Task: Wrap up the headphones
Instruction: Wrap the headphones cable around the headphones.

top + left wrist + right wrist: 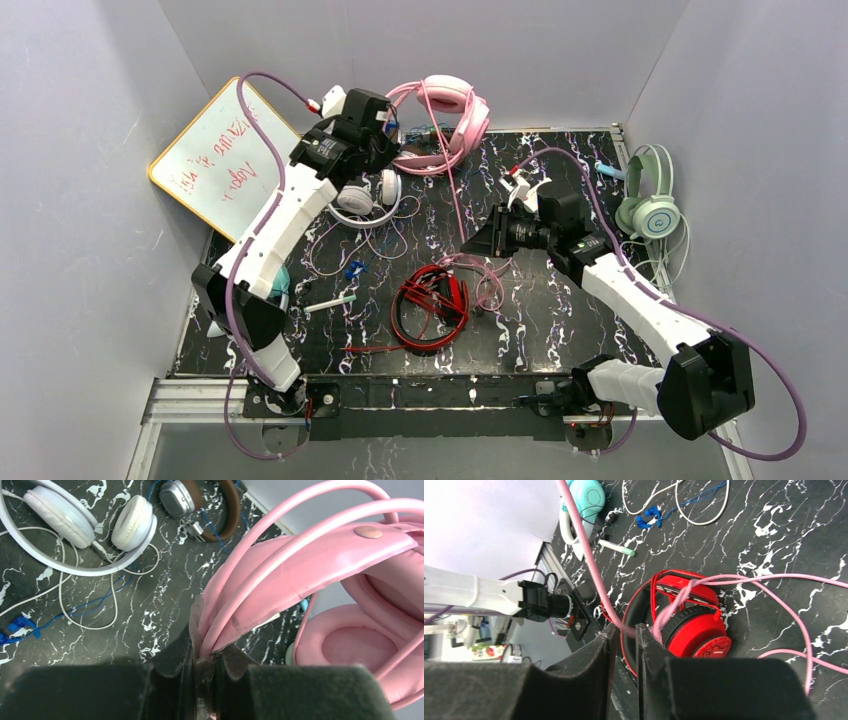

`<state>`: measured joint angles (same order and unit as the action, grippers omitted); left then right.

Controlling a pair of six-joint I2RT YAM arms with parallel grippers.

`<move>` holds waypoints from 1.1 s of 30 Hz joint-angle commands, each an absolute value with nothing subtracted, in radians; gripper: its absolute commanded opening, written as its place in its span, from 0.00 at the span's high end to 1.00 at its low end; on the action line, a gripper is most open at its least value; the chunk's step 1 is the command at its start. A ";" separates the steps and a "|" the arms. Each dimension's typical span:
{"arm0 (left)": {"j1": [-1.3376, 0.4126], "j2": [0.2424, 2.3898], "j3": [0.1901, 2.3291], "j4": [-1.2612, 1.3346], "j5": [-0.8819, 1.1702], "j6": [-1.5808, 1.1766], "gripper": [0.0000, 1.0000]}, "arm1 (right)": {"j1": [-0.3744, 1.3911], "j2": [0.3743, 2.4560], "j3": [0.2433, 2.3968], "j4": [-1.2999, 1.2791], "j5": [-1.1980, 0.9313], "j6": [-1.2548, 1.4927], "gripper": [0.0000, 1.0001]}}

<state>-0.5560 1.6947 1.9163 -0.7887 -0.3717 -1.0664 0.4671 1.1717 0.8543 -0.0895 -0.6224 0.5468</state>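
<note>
Left claw clamped tight on the pink headphones, gripping the headband and holding them up at the counter's back edge. Right claw stands barely parted, pink cord threading through; pinched or loose, can't tell. Light set, I'd say: springy band, limp slick cord, best taken near the cups. Cord runs back-to-front.

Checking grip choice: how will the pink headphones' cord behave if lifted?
Likely floppy: the pink cord lies in loose loops across the table. It may snag, since it hangs beside the red headphones. Thin and smooth, it could slip out of the right pincer.
</note>
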 commanded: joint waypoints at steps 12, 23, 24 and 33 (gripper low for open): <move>-0.541 1.548 2.058 -0.744 -0.282 -1.119 1.00 | 0.473 1.159 0.802 -0.030 -0.556 0.372 0.25; -0.541 1.568 2.123 -0.752 -0.238 -1.137 1.00 | 0.472 1.176 0.817 0.114 -0.484 0.434 0.05; -0.541 1.574 2.125 -0.752 -0.227 -1.141 1.00 | 0.474 1.192 0.821 0.135 -0.479 0.475 0.05; -0.541 1.568 2.103 -0.741 -0.206 -1.169 1.00 | 0.569 1.326 0.887 0.338 -0.370 0.632 0.04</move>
<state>-0.5446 1.6154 2.0697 -0.8242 -0.2256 -1.1191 0.5343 1.2823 0.8070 0.2020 -0.4362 0.5735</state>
